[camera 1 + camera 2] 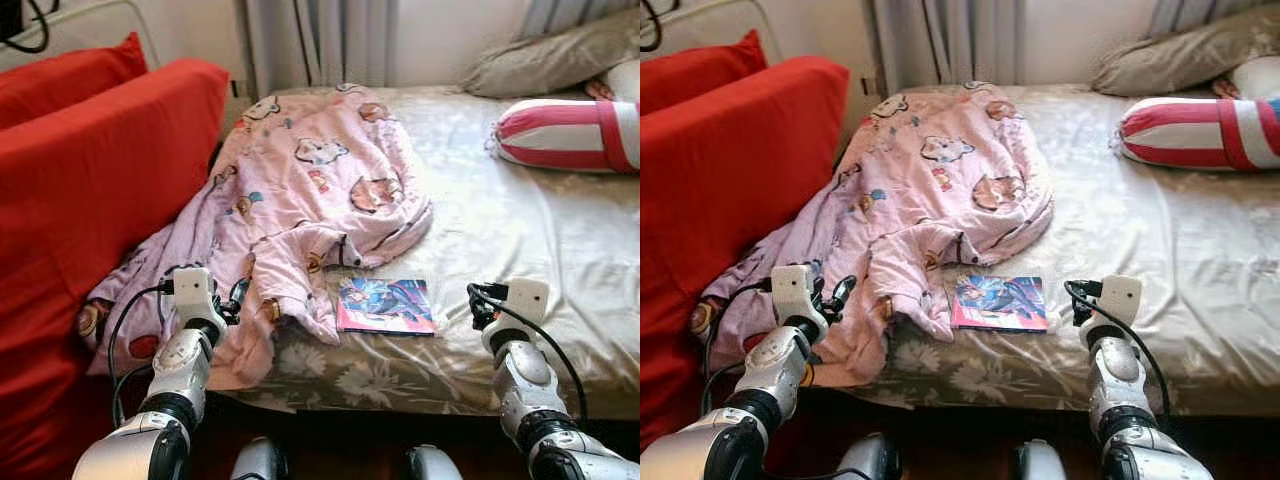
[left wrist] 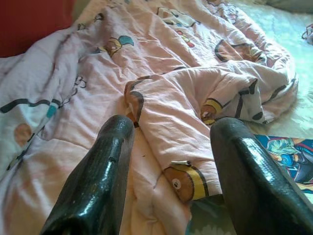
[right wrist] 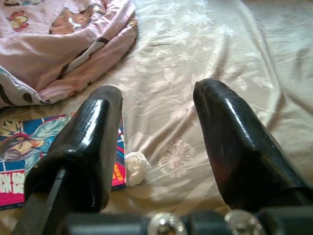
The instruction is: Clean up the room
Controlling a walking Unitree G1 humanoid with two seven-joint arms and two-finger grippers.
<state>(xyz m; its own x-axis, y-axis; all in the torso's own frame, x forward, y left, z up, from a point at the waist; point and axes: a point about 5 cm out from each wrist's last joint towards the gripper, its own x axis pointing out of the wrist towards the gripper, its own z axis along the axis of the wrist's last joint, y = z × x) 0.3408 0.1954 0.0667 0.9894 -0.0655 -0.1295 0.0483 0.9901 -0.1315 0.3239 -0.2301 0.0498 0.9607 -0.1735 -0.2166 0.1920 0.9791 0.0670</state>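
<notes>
On the bed (image 1: 520, 250), a crumpled pink blanket (image 1: 300, 190) printed with cartoon animals covers the left half, from near the far edge down over the near-left corner, where it hangs off the side. Touching the blanket's near fold, a comic book (image 1: 385, 305) lies flat close to the near edge, near its middle. A small wad of white paper (image 3: 136, 166) sits on the floral sheet just beside the book's right edge. Toward the far-right corner lie a red-and-white striped bolster (image 1: 565, 133) and a beige pillow (image 1: 550, 55) behind it. A red cushion (image 1: 90, 200) stands against the bed's left side.

The left gripper (image 2: 168, 161) hovers above the blanket at the near-left corner, its 2 fingers spread and holding nothing. The right gripper (image 3: 159, 129) hangs over the bare sheet at the near edge, right of the book, its 2 fingers likewise apart and empty.
</notes>
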